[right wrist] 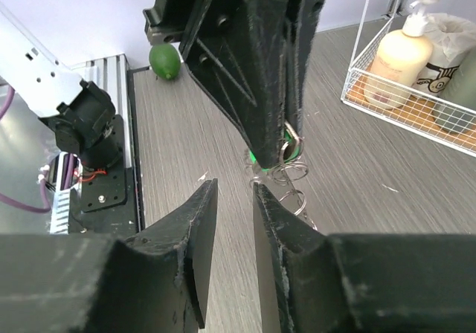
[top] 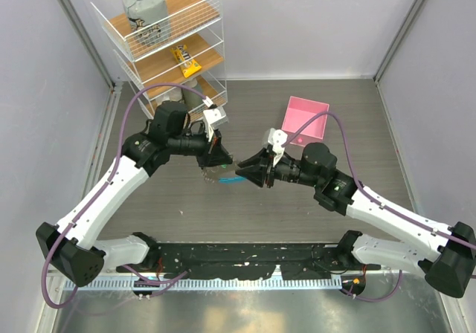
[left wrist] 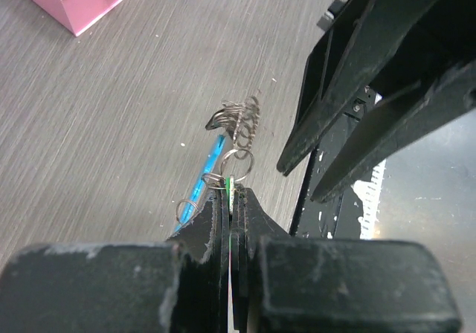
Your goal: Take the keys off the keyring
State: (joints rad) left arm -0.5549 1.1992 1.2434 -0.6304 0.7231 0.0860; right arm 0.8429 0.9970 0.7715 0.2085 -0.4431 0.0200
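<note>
Pinching the green head of the key [left wrist: 231,187] flat between its pads, the left gripper [left wrist: 232,199] is fully closed, with only a thin sliver of green showing at the fingertips. The keyring [left wrist: 238,121] hangs just beyond those tips: a cluster of small silvery rings and chain, with its curved blue strip [left wrist: 210,166] trailing toward 7 o'clock in the left wrist view, above the grey wood-grain table [top: 335,199]. Whether the strip touches the table cannot be told. The right gripper [right wrist: 232,188] faces the left one tip to tip, its fingers parted by a narrow gap with nothing between them; in its own wrist view the rings dangle just past its right-hand finger, at about 1 o'clock from the gap. From above, the two grippers meet near the middle of the table, the left arm reaching in from 8 o'clock and the right arm from 4 o'clock. A pink square box [top: 306,117] sits open at 2 o'clock from the grippers, well apart from them. A white wire rack [top: 167,39] stands at 11 o'clock, with a yellow packet [top: 186,60] on a middle shelf. A lime [right wrist: 165,60] lies on the table behind the left gripper in the right wrist view.
</note>
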